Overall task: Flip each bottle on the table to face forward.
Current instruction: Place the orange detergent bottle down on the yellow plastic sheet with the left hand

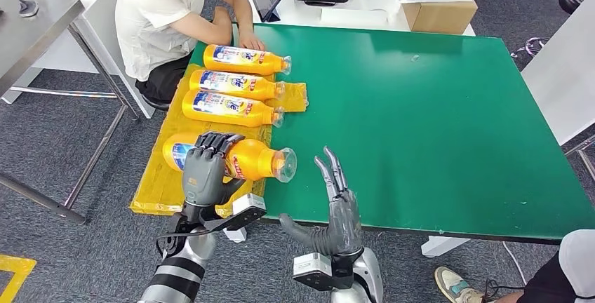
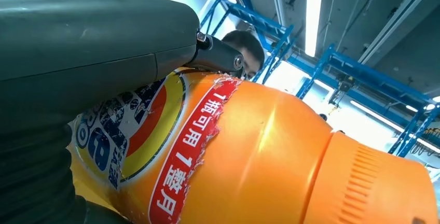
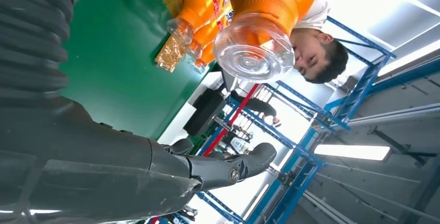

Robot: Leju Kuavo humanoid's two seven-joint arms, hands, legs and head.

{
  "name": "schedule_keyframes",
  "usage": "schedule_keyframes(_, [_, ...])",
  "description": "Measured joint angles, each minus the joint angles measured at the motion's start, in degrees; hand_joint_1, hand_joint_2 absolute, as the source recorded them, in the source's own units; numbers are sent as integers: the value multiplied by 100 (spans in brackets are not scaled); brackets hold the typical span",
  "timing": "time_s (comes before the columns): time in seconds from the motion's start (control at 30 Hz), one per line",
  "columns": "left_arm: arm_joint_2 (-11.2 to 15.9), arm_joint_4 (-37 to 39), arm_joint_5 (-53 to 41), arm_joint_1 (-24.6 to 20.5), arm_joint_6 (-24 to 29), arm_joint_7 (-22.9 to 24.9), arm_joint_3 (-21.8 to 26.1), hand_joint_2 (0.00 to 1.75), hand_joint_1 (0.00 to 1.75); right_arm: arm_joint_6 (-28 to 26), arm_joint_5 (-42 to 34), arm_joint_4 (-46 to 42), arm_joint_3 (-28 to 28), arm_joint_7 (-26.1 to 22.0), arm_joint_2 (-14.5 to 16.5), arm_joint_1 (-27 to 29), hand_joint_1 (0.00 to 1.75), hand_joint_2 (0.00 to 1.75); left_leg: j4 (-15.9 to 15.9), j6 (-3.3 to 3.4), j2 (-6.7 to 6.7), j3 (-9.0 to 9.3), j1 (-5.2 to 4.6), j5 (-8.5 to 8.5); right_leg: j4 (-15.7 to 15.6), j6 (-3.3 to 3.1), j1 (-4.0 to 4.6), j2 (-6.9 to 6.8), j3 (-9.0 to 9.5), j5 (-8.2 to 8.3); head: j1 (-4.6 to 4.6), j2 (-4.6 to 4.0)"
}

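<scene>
One bottle (image 1: 238,157) near table edge (image 1: 421,230)

Bottle (image 1: 231,157): glossy orange plastic, clear cap, torn paper label. Table (image 1: 435,120): matt green surface. Left robot hand (image 1: 207,170): matt grey plastic. Underlay (image 1: 158,184): shiny yellow film.

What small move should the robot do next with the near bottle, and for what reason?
Probably roll the near bottle about its long axis with the left hand, which grips its body. The three far bottles show full labels upward, while this one's label is only partly turned up. The right hand waits open near the cap and could steady it.
</scene>
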Motion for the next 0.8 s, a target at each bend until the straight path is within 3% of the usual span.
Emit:
schedule_keyframes(0.13, [26, 474, -897, -279, -84, 917, -179, 175, 175, 116, -146, 32, 96, 0, -25, -69, 0, 175, 0, 1, -14, 0, -1, 1, -1, 0, -1, -7, 2, 0, 1, 0])
schedule_keyframes(0.3, [184, 1376, -1092, -793, -846, 1896, -919, 175, 171, 303, -333, 99, 270, 0, -64, -178, 0, 175, 0, 1, -15, 0, -1, 7, 1, 2, 0, -7, 5, 4, 0, 0])
schedule_keyframes(0.43, [298, 1889, -736, -1144, -1328, 2172, -1327, 175, 167, 446, -443, 150, 372, 0, -80, -232, 0, 175, 0, 0, -15, 0, 0, 9, 2, 2, 1, -7, 5, 4, 0, 0])
schedule_keyframes(0.6, [357, 2353, -62, -1514, -1787, 2292, -1513, 175, 163, 474, -608, 218, 502, 0, -89, -277, 0, 175, 0, 0, -15, -5, 1, 8, 3, 2, 1, -8, 2, 3, 0, 0])
schedule_keyframes(0.8, [422, 2935, 111, -1932, -2126, 2543, -1700, 175, 162, 352, -805, 250, 693, 0, -118, -373, 0, 175, 0, 0, -16, -5, 1, 9, 3, 2, 0, -8, 5, 3, 0, 0])
